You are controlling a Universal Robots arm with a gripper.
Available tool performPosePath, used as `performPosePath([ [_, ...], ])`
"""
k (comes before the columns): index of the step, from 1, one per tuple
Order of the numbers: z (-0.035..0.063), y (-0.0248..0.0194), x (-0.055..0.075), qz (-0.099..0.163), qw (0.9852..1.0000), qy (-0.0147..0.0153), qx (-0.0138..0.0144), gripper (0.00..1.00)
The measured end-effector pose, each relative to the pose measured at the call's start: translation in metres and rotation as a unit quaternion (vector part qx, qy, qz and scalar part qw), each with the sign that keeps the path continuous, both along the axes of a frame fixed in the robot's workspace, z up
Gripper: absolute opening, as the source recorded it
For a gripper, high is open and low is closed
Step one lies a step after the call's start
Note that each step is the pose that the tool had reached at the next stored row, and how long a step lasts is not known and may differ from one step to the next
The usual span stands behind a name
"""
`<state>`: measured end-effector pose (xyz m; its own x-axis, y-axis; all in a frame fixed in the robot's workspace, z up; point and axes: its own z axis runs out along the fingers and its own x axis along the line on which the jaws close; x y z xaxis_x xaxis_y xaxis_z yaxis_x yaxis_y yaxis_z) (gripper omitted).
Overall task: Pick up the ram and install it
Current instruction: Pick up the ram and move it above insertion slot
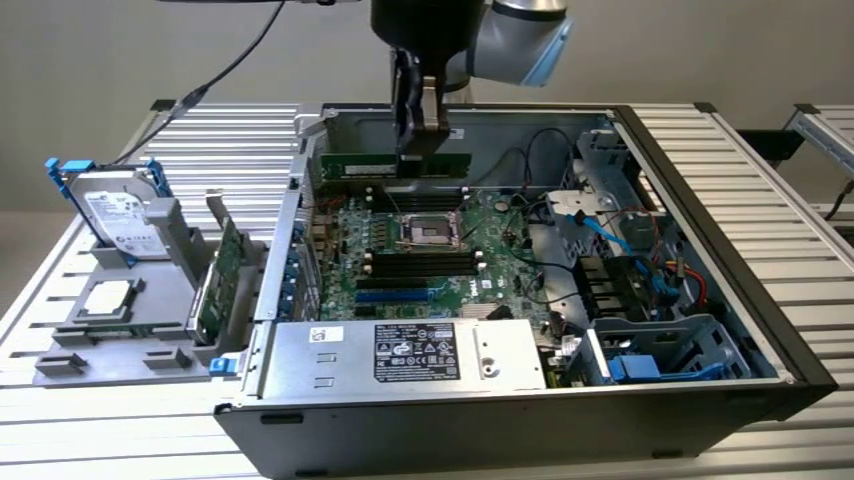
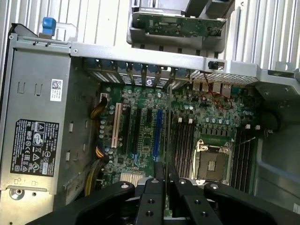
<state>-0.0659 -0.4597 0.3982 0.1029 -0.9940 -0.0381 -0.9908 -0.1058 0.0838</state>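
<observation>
I saw the gripper [image 1: 427, 148] clamped on the ram [image 1: 358, 165], fingers pinching it near mid-length. The stick hung level over the motherboard [image 1: 400, 290], inside the open computer case [image 1: 727, 300].

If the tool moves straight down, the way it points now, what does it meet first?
The tool is shut on the ram, so the ram's lower edge leads. It would probably meet the black memory slots beside the CPU socket first; which slot is unclear.
</observation>
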Motion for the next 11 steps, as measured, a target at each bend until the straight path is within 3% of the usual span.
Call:
performPosePath([
  [3,-0.0022,0.0066,0.003,0.000,1.0000,0.0000,0.0004,0.14],
  [11,-0.0076,0.0166,0.017,0.000,1.0000,0.0000,0.0014,0.14],
])
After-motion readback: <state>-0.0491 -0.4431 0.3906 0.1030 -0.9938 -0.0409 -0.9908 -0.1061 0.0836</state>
